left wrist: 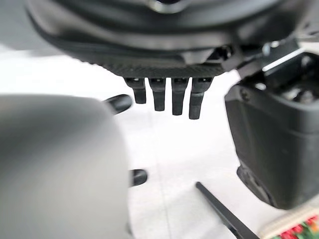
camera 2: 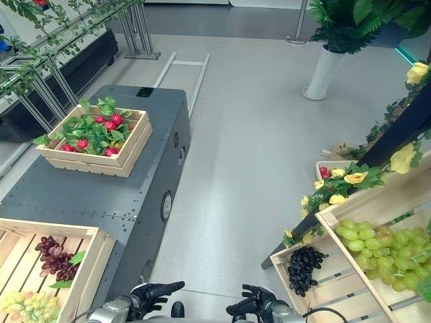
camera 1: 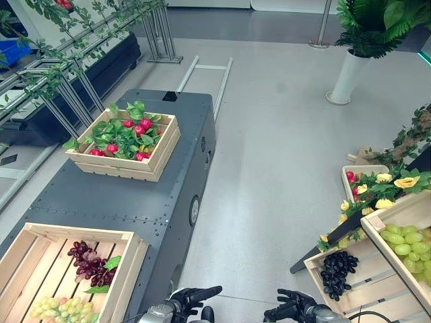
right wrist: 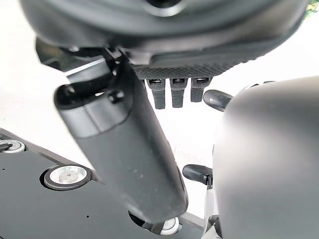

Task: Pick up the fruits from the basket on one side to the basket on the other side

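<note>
On the grey platform (camera 1: 135, 195) at my left, a near wooden crate (camera 1: 131, 259) holds purple grapes (camera 1: 91, 264) and green grapes (camera 1: 57, 309). A farther crate (camera 1: 161, 153) holds red fruits (camera 1: 138, 128) among green leaves. At my right, a low crate (camera 1: 316, 277) holds black grapes (camera 1: 337, 269), and a higher crate (camera 1: 377, 232) holds green grapes (camera 1: 404, 239). My left hand (camera 1: 195, 296) and right hand (camera 1: 289, 309) hang low over the floor between the two sides. Both are open with straight fingers (left wrist: 172, 97), (right wrist: 172, 92), and nothing is in them.
A small box with red fruit (camera 1: 350, 176) sits on the floor at the right beside yellow flowers (camera 1: 404, 182). A white plant pot (camera 1: 347, 74) stands farther back. Metal racks with vines (camera 1: 67, 87) line the left side. Bare grey floor (camera 1: 269, 175) lies between.
</note>
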You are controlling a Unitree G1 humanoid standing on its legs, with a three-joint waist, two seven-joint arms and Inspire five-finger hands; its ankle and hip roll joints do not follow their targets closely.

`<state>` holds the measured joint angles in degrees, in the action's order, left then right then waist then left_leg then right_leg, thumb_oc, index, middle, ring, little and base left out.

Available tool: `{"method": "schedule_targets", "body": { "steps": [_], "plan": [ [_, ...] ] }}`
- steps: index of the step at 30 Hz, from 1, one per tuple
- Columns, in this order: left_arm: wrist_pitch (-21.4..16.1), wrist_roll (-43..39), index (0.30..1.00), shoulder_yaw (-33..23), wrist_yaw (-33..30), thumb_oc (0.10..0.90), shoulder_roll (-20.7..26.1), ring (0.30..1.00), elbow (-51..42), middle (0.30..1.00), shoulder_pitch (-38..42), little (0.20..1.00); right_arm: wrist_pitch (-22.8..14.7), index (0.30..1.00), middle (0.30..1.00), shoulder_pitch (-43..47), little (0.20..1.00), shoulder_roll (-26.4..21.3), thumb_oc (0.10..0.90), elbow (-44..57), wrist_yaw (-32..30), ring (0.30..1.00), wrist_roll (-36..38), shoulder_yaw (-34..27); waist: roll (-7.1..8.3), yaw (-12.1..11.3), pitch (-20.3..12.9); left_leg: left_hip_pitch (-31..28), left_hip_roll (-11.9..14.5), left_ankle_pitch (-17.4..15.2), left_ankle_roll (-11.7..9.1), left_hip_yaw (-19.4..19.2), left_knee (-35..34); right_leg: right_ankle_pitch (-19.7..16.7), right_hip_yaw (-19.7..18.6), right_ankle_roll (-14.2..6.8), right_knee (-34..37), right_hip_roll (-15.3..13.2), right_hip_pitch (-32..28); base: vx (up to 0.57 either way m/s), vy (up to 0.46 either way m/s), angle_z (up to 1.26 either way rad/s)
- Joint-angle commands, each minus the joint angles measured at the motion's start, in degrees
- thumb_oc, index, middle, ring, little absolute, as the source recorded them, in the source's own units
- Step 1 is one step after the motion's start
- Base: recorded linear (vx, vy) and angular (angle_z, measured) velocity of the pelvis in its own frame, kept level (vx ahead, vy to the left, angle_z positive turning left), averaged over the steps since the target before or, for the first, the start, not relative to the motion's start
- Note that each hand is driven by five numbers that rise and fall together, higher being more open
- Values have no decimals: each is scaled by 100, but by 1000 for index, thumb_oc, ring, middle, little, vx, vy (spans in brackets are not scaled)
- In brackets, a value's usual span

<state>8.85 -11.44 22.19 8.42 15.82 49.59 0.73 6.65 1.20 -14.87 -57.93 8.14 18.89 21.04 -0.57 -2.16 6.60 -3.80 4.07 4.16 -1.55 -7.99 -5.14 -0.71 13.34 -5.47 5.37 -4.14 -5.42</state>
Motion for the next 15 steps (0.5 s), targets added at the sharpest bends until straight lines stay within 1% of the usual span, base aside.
{"method": "schedule_targets", "body": {
  "steps": [1, 5, 8, 10, 11, 12, 13, 14, 15],
  "plan": [
    [-420, -88, 900, 151, 49, 800, 115, 900, -194, 900, 547, 900, -180, 900, 900, 199, 900, -46, 800, 319, 216, 900, 142, 206, 139, -120, 17, -109, -134, -232, -227, 117, 60, -105, -16, -39, -37, -48, 31, -9, -72, 1],
    [-364, -196, 900, 219, 47, 800, 241, 900, -548, 900, 442, 900, -90, 900, 900, 197, 900, -90, 800, 433, 394, 900, 76, 260, 135, -211, 53, -48, -87, -193, -264, 173, 14, -66, 102, -15, -37, 9, 55, -5, -105, 3],
    [-194, -424, 900, 173, -91, 800, 246, 900, -688, 900, 405, 900, 40, 900, 900, 224, 900, -108, 800, 495, 494, 900, -101, 362, 142, -295, 126, 120, 3, -64, -355, 169, 14, -49, 228, 15, -37, 62, 114, -24, -125, 13],
    [-194, -464, 900, 168, -107, 800, 240, 900, -697, 900, 422, 900, 41, 900, 900, 260, 900, -112, 800, 466, 517, 900, -156, 391, 147, -326, 152, 195, 36, -19, -382, 147, 14, -47, 283, 25, -37, 73, 144, -45, -106, 16],
    [-191, -348, 900, 154, 1, 800, 234, 900, -753, 900, 463, 900, 24, 900, 900, 280, 900, -112, 800, 416, 465, 900, -128, 422, 155, -354, 183, 298, 149, 68, -441, -160, 14, -14, 492, 44, -37, 82, 193, -25, -119, 30],
    [-192, -260, 900, 164, 104, 800, 226, 900, -801, 900, 488, 900, 11, 900, 900, 272, 900, -108, 800, 386, 392, 900, -87, 415, 159, -340, 190, 260, 222, 46, -503, -440, 26, 52, 616, 30, -37, 79, 159, -98, -138, 59],
    [-160, -150, 900, 221, 186, 800, 225, 900, -890, 900, 535, 900, -22, 900, 900, 264, 900, -102, 800, 361, 300, 900, 18, 379, 203, -330, 236, 378, 240, 118, -481, -663, 169, -29, 801, 71, -37, 31, 189, -42, -89, 90],
    [-181, -18, 900, 270, 279, 800, 222, 900, -949, 900, 562, 900, -35, 900, 900, 259, 900, -103, 800, 347, 223, 900, 126, 341, 240, -306, 277, 399, 336, 1, -540, -866, 384, -14, 922, 48, -37, -9, 140, -96, -50, 90],
    [-217, 37, 900, 313, 336, 800, 236, 900, -1006, 900, 576, 900, -62, 900, 900, 277, 900, -126, 800, 312, 202, 900, 201, 307, 276, -310, 325, 449, 342, -32, -536, -902, 535, -58, 998, 55, -37, -49, 140, -41, -10, 76]
  ]
}}
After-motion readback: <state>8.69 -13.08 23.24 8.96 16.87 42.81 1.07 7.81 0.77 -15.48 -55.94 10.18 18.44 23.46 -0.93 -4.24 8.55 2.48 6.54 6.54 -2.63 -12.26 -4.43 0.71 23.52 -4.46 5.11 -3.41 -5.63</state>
